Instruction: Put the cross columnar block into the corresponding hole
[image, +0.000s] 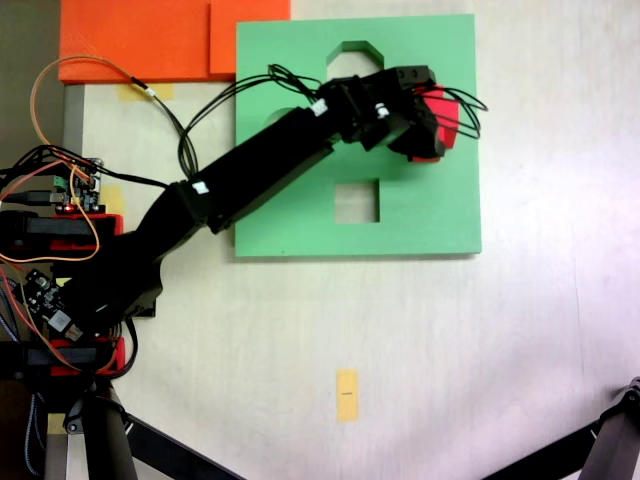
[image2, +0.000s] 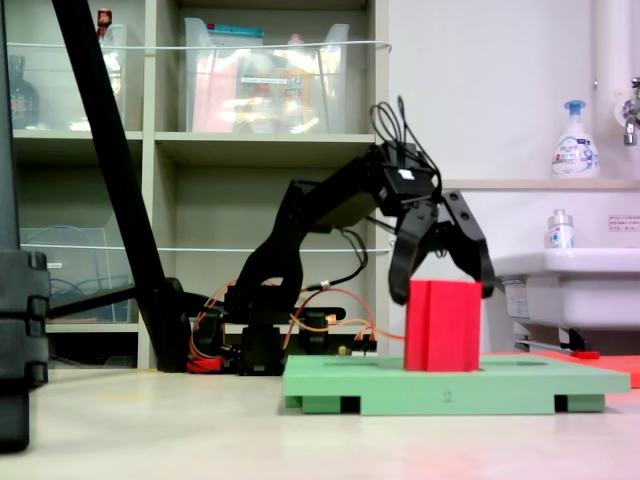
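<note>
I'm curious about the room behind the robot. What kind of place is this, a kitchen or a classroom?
Probably a lab or workshop room, not a kitchen. The side view shows storage shelves holding plastic bins, plus a white sink with a soap pump bottle above it.

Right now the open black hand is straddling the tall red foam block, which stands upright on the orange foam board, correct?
Not quite. The red foam block stands upright on the green foam board, not the orange one; the low fixed view shows it. The rest holds: the black hand is open, jaws spread either side of the block's top.
</note>
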